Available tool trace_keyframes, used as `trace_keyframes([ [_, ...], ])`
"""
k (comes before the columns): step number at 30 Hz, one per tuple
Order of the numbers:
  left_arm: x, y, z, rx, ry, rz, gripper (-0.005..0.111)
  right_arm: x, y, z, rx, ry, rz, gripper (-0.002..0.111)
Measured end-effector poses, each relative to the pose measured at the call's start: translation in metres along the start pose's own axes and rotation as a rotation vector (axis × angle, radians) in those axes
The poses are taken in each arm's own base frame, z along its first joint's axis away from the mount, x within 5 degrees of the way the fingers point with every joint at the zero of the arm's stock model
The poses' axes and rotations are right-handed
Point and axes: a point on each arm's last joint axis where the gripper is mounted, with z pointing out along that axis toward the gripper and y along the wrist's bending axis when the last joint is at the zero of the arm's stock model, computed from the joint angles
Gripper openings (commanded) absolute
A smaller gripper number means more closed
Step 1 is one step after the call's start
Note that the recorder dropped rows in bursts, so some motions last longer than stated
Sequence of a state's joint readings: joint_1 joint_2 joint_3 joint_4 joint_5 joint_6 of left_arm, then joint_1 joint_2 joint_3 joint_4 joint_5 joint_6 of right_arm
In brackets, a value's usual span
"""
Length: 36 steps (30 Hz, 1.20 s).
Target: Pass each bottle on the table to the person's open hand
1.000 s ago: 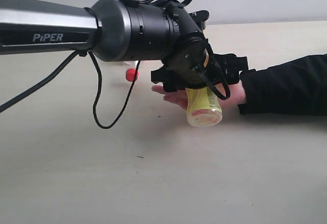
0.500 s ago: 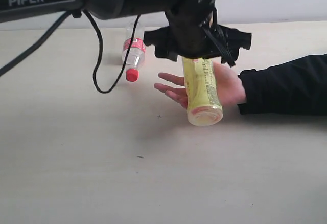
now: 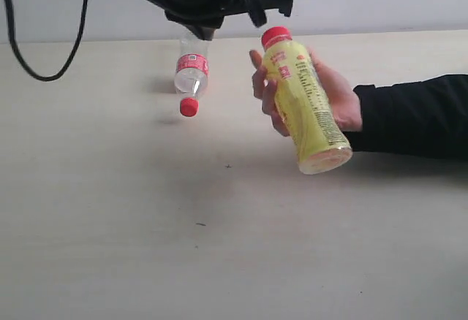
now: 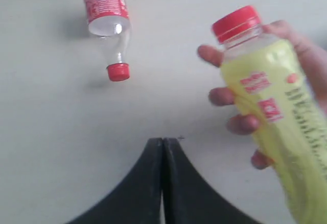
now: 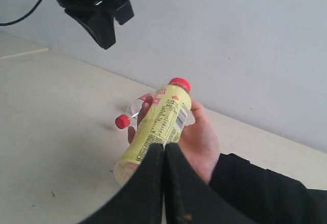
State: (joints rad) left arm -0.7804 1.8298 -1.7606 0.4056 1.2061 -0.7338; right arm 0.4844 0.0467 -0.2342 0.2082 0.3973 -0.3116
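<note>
The yellow bottle (image 3: 307,108) is gripped in the hand (image 3: 338,95), so 1 handover looks done. Your left gripper (image 4: 162,143) and right gripper (image 5: 164,150) are pressed together, empty. Next, open the left over the small bottle (image 3: 191,75) lying on the table (image 3: 219,254).

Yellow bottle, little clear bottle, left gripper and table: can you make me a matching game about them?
Things:
1. yellow bottle
2. little clear bottle
3. left gripper
4. table

Place, colour or state:
A. lying on the tabletop
B. pale beige
C. jaws shut
D. held in the person's hand

Pairs: 1-D, 2-A, 3-C, 4-B
</note>
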Motion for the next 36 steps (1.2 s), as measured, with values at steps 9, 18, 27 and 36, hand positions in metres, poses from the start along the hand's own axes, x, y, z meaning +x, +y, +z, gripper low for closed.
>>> trace_keyframes([
  [9,0.126,0.101,-0.066,0.195,-0.468,0.020,0.000,0.000,0.000,0.000,-0.001,0.004,0.000,0.000],
  [18,0.189,0.148,-0.066,0.245,-0.603,0.100,0.000,0.000,0.000,0.000,-0.001,0.004,0.000,0.000],
  [27,0.186,0.133,-0.082,0.442,-0.754,0.211,0.000,0.000,0.000,0.000,-0.001,0.004,0.000,0.000],
  [36,0.184,0.132,-0.084,0.402,-0.809,0.338,0.000,0.000,0.000,0.000,-0.001,0.004,0.000,0.000],
])
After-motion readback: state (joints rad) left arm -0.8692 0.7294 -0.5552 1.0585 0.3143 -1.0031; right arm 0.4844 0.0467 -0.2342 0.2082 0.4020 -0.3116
